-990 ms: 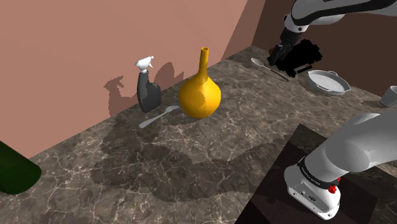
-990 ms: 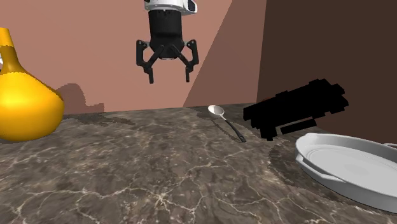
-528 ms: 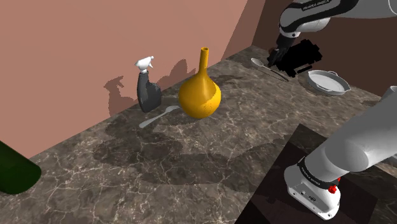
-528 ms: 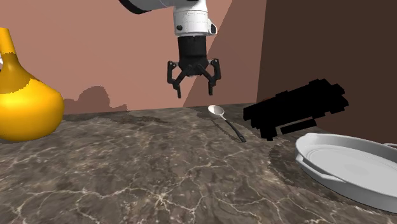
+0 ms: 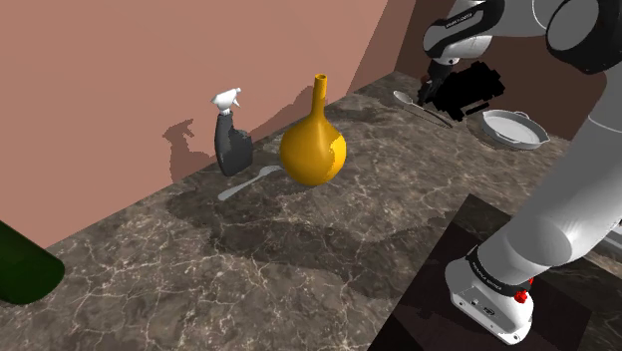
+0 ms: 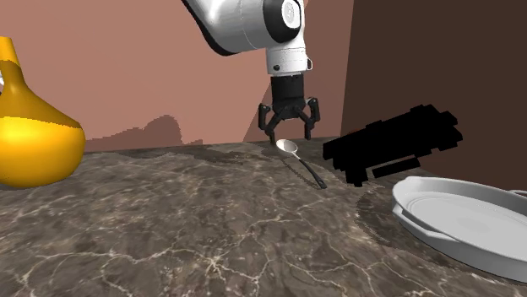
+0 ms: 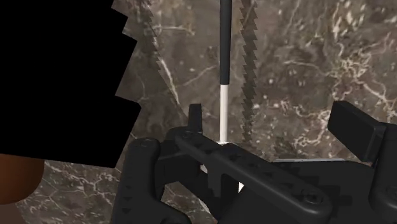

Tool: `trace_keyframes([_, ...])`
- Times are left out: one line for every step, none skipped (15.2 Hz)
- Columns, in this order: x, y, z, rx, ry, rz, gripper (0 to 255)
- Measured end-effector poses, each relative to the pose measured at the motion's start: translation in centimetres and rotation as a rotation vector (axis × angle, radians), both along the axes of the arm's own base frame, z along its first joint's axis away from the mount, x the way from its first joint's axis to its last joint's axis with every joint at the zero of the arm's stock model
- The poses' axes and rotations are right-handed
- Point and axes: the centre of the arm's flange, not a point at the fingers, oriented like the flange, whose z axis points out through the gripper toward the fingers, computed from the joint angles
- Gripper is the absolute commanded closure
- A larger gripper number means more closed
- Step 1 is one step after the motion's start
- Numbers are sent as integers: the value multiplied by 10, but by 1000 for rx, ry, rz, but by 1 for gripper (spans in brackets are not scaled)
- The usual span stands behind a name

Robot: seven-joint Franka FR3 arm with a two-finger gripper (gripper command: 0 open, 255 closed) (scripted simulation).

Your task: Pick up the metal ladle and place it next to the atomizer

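While splayed just above the ladle (image 6: 304, 165), end effector (image 6: 287, 135) near white dish (image 6: 439, 234).

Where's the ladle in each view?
Shoulder view: silver-bowled, black-handled ladle lies upper right, beside the jagged black block.
Second exterior view: ladle at centre, bowl below the open jaws, block to its right.
Wrist view: handle runs ahead between the jaws, block alongside.
Shared landmark: the black block.

In the wrist view the ladle's (image 7: 223, 76) bowl is hidden behind the pincer (image 7: 270, 116), and its handle runs off the edge. In the second exterior view, edges cut off the yellow vase (image 6: 29, 148) and white dish (image 6: 432, 226). The shoulder view's lower left corner crops a dark green bottle (image 5: 20, 271)
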Motion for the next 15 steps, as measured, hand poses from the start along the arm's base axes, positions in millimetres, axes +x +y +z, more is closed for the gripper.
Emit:
trace_keyframes([4,-12,-5,-6,1,6,0])
trace_keyframes([8,-16,-10,-9,3,10,0])
trace_keyframes([9,-17,-16,-10,3,12,0])
trace_keyframes([11,-20,-23,-11,3,13,0])
trace_keyframes([11,-21,-28,-11,4,14,0])
trace_keyframes([12,-21,-33,-11,3,14,0])
trace_keyframes([12,-22,-38,-11,3,14,0])
trace_keyframes([12,-23,-44,-12,3,14,0])
trace_keyframes([12,-23,-48,-12,4,14,0])
trace_keyframes([12,-23,-50,-12,4,14,0])
trace_keyframes([12,-23,-51,-12,3,14,0])
trace_keyframes([12,-24,-52,-12,3,14,0])
trace_keyframes([12,-24,-52,-12,3,14,0])
trace_keyframes([12,-24,-52,-12,3,14,0])
trace_keyframes([12,-24,-52,-12,3,14,0])
